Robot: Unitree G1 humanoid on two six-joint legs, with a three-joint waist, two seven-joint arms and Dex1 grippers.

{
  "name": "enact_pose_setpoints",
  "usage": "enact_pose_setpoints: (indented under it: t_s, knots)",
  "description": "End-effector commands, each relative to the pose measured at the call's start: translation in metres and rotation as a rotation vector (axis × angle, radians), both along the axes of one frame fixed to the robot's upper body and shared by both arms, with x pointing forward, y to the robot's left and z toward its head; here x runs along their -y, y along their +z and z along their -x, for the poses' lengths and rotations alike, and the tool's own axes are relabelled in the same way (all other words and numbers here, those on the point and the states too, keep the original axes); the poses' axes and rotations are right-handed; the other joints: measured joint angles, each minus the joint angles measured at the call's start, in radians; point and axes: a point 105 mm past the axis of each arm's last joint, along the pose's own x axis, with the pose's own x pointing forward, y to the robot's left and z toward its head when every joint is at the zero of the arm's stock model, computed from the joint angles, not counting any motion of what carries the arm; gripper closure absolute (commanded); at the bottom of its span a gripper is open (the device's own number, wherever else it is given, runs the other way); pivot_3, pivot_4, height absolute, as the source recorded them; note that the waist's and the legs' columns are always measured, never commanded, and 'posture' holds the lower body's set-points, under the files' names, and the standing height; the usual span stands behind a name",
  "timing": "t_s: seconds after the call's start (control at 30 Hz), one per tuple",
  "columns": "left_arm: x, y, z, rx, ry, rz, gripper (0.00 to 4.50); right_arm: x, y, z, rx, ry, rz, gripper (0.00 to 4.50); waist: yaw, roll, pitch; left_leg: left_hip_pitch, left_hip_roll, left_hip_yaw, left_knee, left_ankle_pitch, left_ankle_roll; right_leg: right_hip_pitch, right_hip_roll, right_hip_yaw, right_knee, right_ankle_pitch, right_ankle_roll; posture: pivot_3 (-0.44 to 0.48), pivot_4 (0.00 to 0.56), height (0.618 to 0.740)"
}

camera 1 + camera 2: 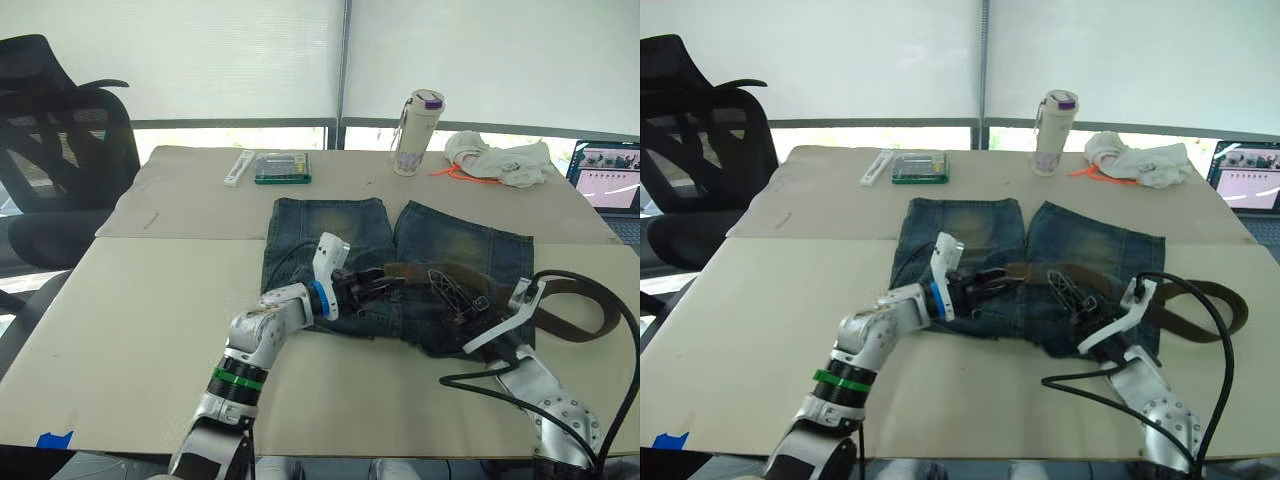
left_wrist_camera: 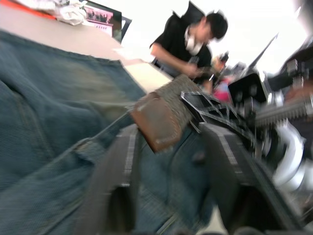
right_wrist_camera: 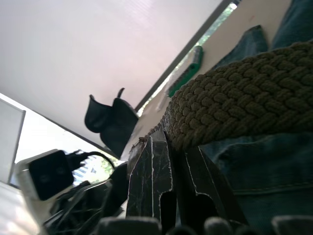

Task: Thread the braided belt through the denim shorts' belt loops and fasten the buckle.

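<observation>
Left wrist view puts me right on the work: my left claw (image 2: 166, 196) has its fingers (image 2: 112, 186) spread apart over the waistband, and the brown leather tip (image 2: 156, 122) of the braided belt (image 2: 178, 95) lies between them, untouched as far as I can see. My right claw (image 3: 178, 147) has its fingers nearly together with the woven strap pinched at their tips, so I take it to be clamped on the belt.

From the head views, the left claw (image 1: 385, 283) sits on the waistband of the denim shorts (image 1: 330, 225), near its middle, and the right claw (image 1: 450, 292) is just beside it toward the shorts' right hip. The belt runs from the middle of the waistband past the right hip, then loops out onto the bench (image 1: 140, 320) to the right of the shorts and curls back. I cannot make out the buckle, nor pick out any single belt loop.

My judgement: threading is under way on the right half of the waistband, though I cannot tell how many loops the strap passes through. The left half carries no belt, so those loops and the fastening remain.
</observation>
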Motion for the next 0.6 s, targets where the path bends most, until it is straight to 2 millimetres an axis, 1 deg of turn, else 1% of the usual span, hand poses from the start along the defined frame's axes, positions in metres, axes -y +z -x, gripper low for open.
enact_pose_setpoints:
  t_s: [0.03, 0.07, 0.13, 0.27, 0.37, 0.5, 0.6]
  knots:
    - [-0.015, 0.005, 0.008, 0.354, -0.082, -0.234, 1.07, 0.023, -0.001, -0.005, -0.030, -0.099, 0.028, 4.50, -0.001, 0.001, 0.000, 0.000, 0.000, 0.001, -0.001, 0.002, -0.004, 0.000, 0.000, 0.000, 0.000, 0.000, 0.000, 0.000, 0.150, 0.737]
    - [-0.022, 0.004, 0.006, 0.397, -0.092, -0.279, 0.76, 0.025, -0.003, -0.006, -0.049, -0.109, 0.035, 4.50, -0.001, 0.001, 0.000, 0.001, 0.000, 0.001, -0.001, 0.003, -0.006, 0.000, 0.000, 0.000, 0.000, 0.000, 0.000, 0.000, 0.150, 0.737]
    - [-0.034, 0.009, -0.001, 0.428, -0.079, -0.305, 0.03, 0.028, -0.010, -0.007, -0.086, -0.124, 0.054, 4.50, 0.000, 0.001, 0.000, 0.000, 0.000, 0.001, -0.001, 0.004, -0.006, -0.001, 0.000, 0.000, 0.000, 0.000, -0.001, 0.000, 0.150, 0.737]
    - [-0.054, 0.017, -0.011, 0.437, -0.041, -0.316, 0.01, 0.033, -0.015, -0.007, -0.115, -0.139, 0.067, 4.50, 0.003, 0.001, 0.000, 0.000, 0.000, 0.000, -0.001, 0.002, -0.003, -0.001, -0.001, 0.000, 0.000, 0.000, 0.000, 0.000, 0.150, 0.737]
    - [-0.065, 0.017, -0.013, 0.436, -0.023, -0.334, 0.01, 0.032, -0.016, -0.006, -0.123, -0.128, 0.067, 4.50, -0.001, 0.001, 0.000, 0.000, 0.000, 0.001, -0.001, 0.001, -0.002, -0.001, 0.000, 0.000, 0.000, 0.000, 0.000, 0.000, 0.150, 0.737]
    - [-0.069, 0.015, -0.013, 0.424, -0.016, -0.330, 0.01, 0.017, -0.017, -0.005, -0.136, -0.060, 0.062, 4.50, 0.000, 0.001, 0.000, 0.000, 0.001, 0.001, -0.001, 0.002, -0.003, -0.001, 0.000, 0.000, 0.000, 0.000, 0.000, 0.000, 0.150, 0.737]
    - [-0.069, 0.015, -0.013, 0.416, -0.007, -0.321, 0.01, 0.006, -0.017, -0.007, -0.146, -0.026, 0.057, 4.50, -0.001, 0.001, 0.000, 0.000, 0.001, 0.001, -0.001, 0.001, -0.002, -0.001, 0.000, 0.000, 0.000, 0.000, 0.000, 0.000, 0.150, 0.737]
